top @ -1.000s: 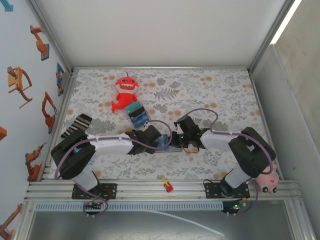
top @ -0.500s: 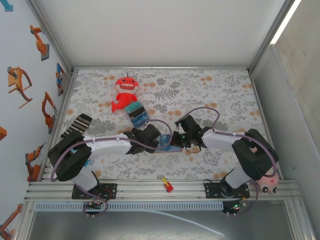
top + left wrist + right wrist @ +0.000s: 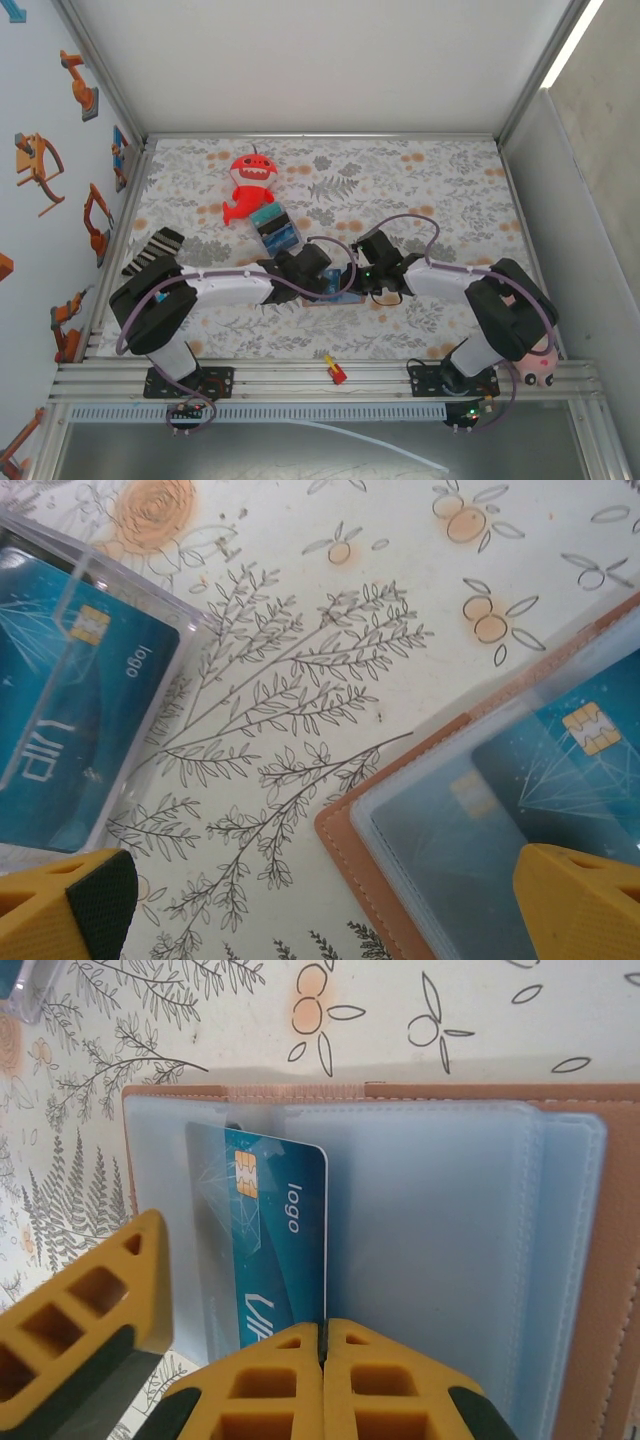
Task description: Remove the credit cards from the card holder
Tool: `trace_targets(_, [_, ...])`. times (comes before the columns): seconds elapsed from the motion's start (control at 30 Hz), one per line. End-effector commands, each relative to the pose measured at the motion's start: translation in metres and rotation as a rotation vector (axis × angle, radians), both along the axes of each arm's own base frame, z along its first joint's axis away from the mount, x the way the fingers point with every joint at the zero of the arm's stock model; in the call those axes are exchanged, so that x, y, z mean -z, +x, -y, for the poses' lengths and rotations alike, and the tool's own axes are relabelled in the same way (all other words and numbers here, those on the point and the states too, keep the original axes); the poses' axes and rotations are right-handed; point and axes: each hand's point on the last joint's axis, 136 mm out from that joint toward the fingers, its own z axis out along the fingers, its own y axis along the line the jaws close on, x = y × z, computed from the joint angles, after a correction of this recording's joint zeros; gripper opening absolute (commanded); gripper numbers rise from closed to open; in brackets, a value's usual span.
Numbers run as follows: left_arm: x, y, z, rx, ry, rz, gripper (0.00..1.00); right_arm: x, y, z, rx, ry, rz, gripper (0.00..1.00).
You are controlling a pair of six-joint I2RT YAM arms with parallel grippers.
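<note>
Since the card holder (image 3: pixel 430 1240) lies open at the near middle of the surface (image 3: pixel 330 600), its sleeves face up. The right tool (image 3: pixel 322 1380) is pressed together at a teal card (image 3: pixel 270 1230), likely to slide it out. The left tool (image 3: pixel 325 905) hangs spread, one finger over a corner, probably for pinning.

Bright, even light fills the overhead view, with a glowing white strip (image 3: pixel 573 42) at upper right and soft shadows on the floral-patterned table (image 3: pixel 450 180). In the wrist views the near yellow fingers (image 3: pixel 260 1385) blur slightly, and the clear plastic sleeves (image 3: pixel 430 1220) show milky glare.
</note>
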Motion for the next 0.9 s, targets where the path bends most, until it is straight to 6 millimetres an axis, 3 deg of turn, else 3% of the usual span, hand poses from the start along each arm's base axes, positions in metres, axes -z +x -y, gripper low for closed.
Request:
trace_targets(0.0, [0.004,-0.002,0.005,0.032,0.017,-0.014,0.97,-0.012,0.006,0.002,0.015,0.003,0.032,0.00])
trace_targets(0.23, [0.013,-0.006,-0.002,0.017,0.040,-0.034,0.97,-0.017,0.008,-0.004,0.030,0.096,0.032,0.00])
trace_targets(0.43, [0.020,-0.010,-0.003,0.017,0.033,-0.054,0.97,-0.024,0.009,-0.016,0.035,0.249,0.042,0.09])
trace_targets(0.63, [0.026,-0.013,-0.005,0.013,0.037,-0.073,0.97,-0.026,0.008,-0.019,0.026,0.289,0.059,0.17])
trace_targets(0.87, [0.030,-0.015,-0.006,0.008,0.038,-0.085,0.97,-0.024,0.009,-0.028,0.015,0.359,0.065,0.18])
